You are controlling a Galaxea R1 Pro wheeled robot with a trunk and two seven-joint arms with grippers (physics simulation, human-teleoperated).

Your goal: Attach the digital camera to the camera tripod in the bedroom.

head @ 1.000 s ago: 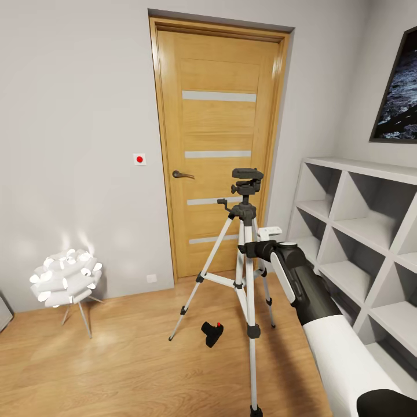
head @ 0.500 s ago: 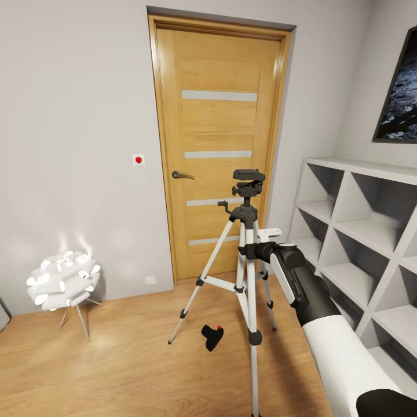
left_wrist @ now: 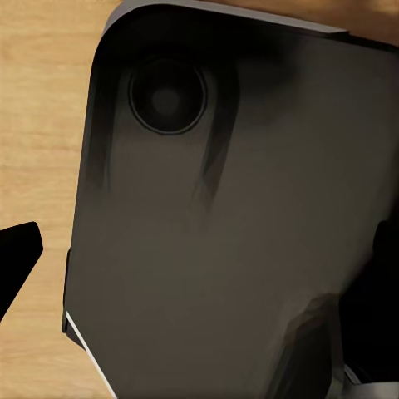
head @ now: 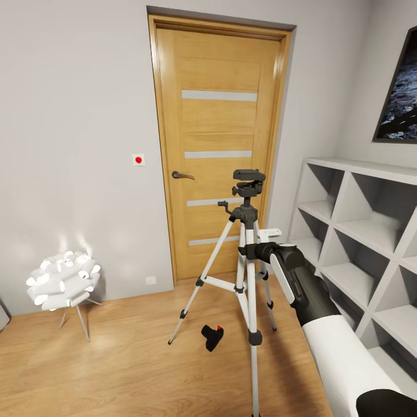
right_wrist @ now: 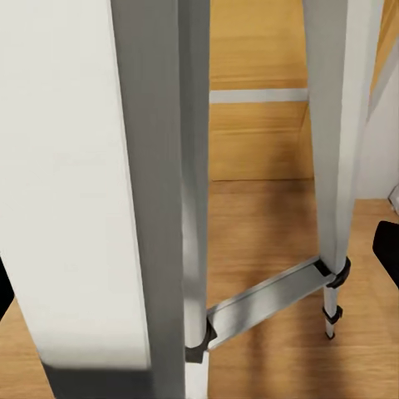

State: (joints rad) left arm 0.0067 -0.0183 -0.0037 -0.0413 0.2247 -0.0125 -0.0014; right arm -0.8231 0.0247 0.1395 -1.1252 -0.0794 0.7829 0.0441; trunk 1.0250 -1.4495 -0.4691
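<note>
Camera tripod (head: 246, 255) stands upright on the wood floor (head: 116, 370) before the wooden door (head: 217, 145), legs spread. Right arm (head: 307, 295) reaches to its near front leg; the right gripper's state cannot be determined. Digital camera (head: 212, 336) lies on the floor between the tripod legs, untouched.

right tool (head: 248, 250) tips hidden behind camera tripod (head: 246, 243) leg.
</note>
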